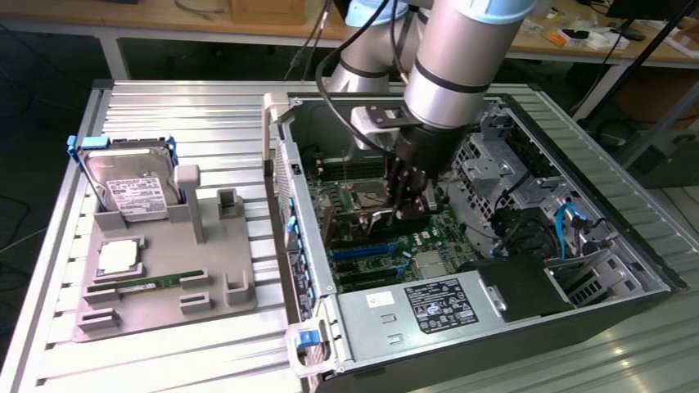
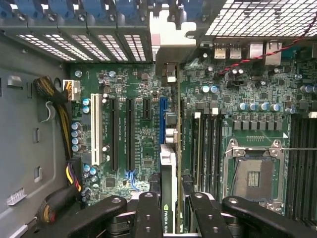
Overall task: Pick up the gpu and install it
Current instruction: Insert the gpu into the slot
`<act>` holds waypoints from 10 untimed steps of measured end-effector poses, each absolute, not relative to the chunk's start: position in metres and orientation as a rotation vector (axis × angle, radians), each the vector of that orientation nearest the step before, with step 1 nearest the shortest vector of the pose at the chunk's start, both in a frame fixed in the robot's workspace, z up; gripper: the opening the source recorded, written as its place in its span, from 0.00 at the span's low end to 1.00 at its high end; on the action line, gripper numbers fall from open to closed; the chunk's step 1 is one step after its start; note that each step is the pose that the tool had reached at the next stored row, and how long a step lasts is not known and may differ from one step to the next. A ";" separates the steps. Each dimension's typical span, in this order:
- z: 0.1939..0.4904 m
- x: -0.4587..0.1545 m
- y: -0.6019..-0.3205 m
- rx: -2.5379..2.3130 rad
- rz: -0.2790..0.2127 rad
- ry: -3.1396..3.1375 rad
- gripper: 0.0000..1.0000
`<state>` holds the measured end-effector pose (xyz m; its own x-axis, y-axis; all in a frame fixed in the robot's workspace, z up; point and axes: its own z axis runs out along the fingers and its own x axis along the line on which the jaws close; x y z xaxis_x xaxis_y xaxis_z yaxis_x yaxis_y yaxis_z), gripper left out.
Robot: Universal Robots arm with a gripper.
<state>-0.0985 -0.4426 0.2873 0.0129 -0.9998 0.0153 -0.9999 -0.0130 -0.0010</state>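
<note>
Two-sided pinch from the gripper (image 2: 171, 206) on the gpu (image 2: 168, 163), card edge-on between the dark fingers (image 2: 148, 213). Held low inside the open computer case (image 1: 275, 155), running alongside the blue slot (image 2: 162, 116) of the motherboard (image 2: 133, 163); seated or not, cannot tell. CPU socket (image 2: 252, 176) near it. Well apart, on the exterior view's left, hard drive (image 1: 131, 184) propped in a gray tray (image 1: 218, 282).

The bench (image 1: 175, 360) is lit brightly, with glare on its ribs. The case (image 1: 281, 164) interior is seen dimmer. In the wrist view the board (image 2: 133, 129) is evenly lit, the jaws shown dark.
</note>
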 end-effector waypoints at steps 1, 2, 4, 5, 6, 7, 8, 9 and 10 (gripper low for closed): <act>0.287 -0.099 -0.443 2.229 0.018 -2.200 0.27; 0.287 -0.099 -0.443 2.229 0.018 -2.200 0.27; 0.286 -0.101 -0.444 2.229 0.018 -2.200 0.27; 0.285 -0.103 -0.444 2.229 0.018 -2.200 0.27; 0.285 -0.105 -0.444 2.229 0.018 -2.200 0.27; 0.284 -0.106 -0.444 2.229 0.018 -2.200 0.27; 0.283 -0.106 -0.445 2.229 0.018 -2.200 0.27; 0.283 -0.106 -0.445 2.229 0.018 -2.200 0.27; 0.282 -0.106 -0.446 2.229 0.018 -2.200 0.27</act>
<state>-0.1065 -0.4457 0.2817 0.0132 -0.9998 0.0153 -0.9999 -0.0132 -0.0010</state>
